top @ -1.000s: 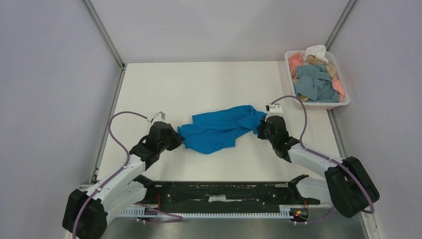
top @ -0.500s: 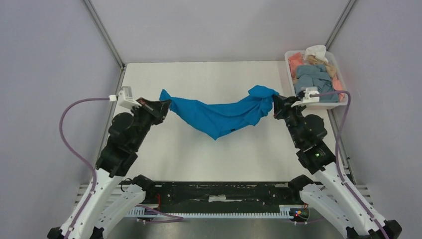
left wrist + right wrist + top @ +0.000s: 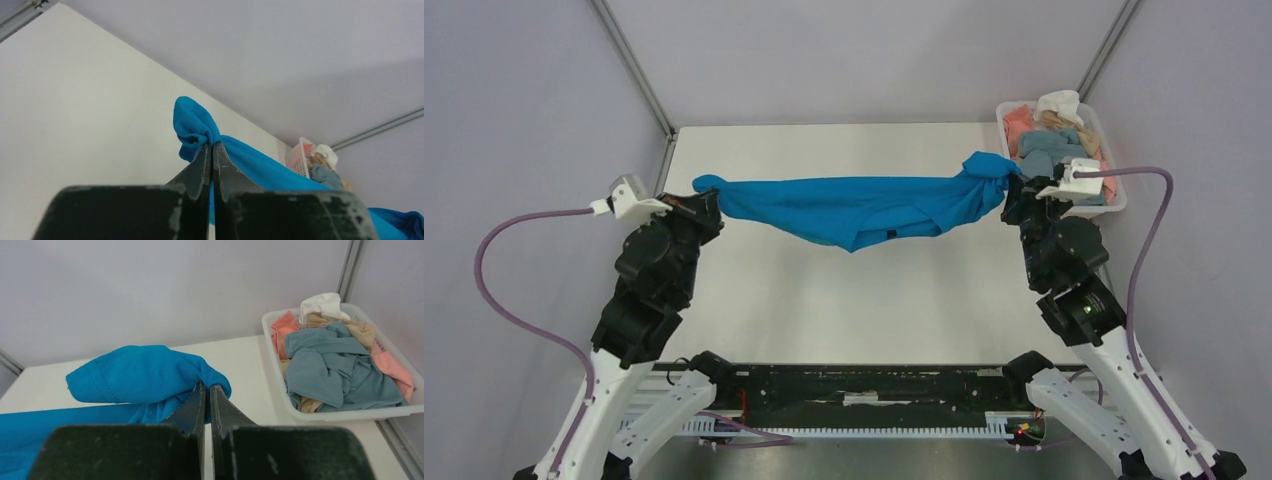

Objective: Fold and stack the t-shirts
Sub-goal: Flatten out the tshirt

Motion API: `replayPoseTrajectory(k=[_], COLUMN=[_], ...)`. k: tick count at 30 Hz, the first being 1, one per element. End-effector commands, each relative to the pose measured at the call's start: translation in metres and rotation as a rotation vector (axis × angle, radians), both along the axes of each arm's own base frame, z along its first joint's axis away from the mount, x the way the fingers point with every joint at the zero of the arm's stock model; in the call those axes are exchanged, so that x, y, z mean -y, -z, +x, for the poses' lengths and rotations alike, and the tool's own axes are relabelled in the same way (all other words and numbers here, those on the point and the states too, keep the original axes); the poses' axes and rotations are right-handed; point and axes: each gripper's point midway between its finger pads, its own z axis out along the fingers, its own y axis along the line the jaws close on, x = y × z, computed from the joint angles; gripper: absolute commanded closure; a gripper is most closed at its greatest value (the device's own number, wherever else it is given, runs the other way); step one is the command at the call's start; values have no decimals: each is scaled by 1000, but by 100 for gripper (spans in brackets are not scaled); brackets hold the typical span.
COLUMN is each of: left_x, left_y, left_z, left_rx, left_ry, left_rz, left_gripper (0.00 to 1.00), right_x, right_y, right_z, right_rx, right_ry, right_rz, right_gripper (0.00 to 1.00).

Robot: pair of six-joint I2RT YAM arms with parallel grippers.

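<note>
The bright blue t-shirt (image 3: 854,208) hangs stretched in the air between my two grippers, sagging in the middle above the table. My left gripper (image 3: 707,203) is shut on its left end; in the left wrist view the cloth (image 3: 192,125) bunches above the closed left gripper (image 3: 211,146). My right gripper (image 3: 1009,195) is shut on its right end; in the right wrist view the blue cloth (image 3: 140,374) bulges over the closed right gripper (image 3: 206,387). The other t-shirts, grey-blue (image 3: 1049,150), salmon pink (image 3: 1017,122), tan and white (image 3: 1060,103), lie crumpled in the tray.
The white plastic tray (image 3: 1064,208) stands at the back right corner of the white table (image 3: 824,310), just beyond my right gripper; it also shows in the right wrist view (image 3: 280,380). Grey walls and metal frame posts enclose the table. A black rail runs along the near edge.
Both grippers have risen and moved apart, lifting the blue t-shirt off the table and pulling it from a crumpled heap into a long stretched band.
</note>
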Motion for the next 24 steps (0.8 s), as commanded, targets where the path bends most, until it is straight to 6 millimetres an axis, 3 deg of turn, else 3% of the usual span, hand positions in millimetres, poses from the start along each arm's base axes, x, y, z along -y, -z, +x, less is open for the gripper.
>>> replayPoseTrajectory(k=[1, 6, 8, 9, 13, 15, 17, 20, 22, 23, 24], left_x=[-12, 1, 4, 7, 3, 1, 2, 2, 0, -4, -6], left_y=[3, 18, 20, 15, -15, -16, -7, 40, 95, 119, 153], left_z=[22, 67, 92, 105, 151, 163, 163, 147, 122, 107, 91], left_rx=[-40, -127, -148, -141, -96, -115, -151, -225, -324, -363, -432], left_ry=[-116, -129, -117, -88, -17, -18, -8, 6, 12, -3, -20], left_rz=[78, 154, 160, 148, 97, 119, 138, 131, 113, 85, 55], left_gripper=[98, 98, 98, 98, 98, 98, 98, 98, 98, 93, 74], right_x=[0, -15, -18, -18, -21, -24, -26, -22, -20, -19, -17], right_y=[7, 10, 0, -4, -48, -50, -31, 25, 72, 103, 126], right_z=[18, 52, 69, 80, 114, 121, 120, 104, 82, 70, 56], right_rx=[-71, -97, -87, -93, -31, -29, -59, -152, -227, -285, -326], right_ry=[40, 41, 58, 69, 49, 11, -23, -44, -72, -92, -97], right_rz=[-81, -130, -138, -139, -128, -122, -129, -143, -153, -154, -142], right_gripper=[100, 100, 100, 100, 100, 100, 100, 100, 99, 98, 94])
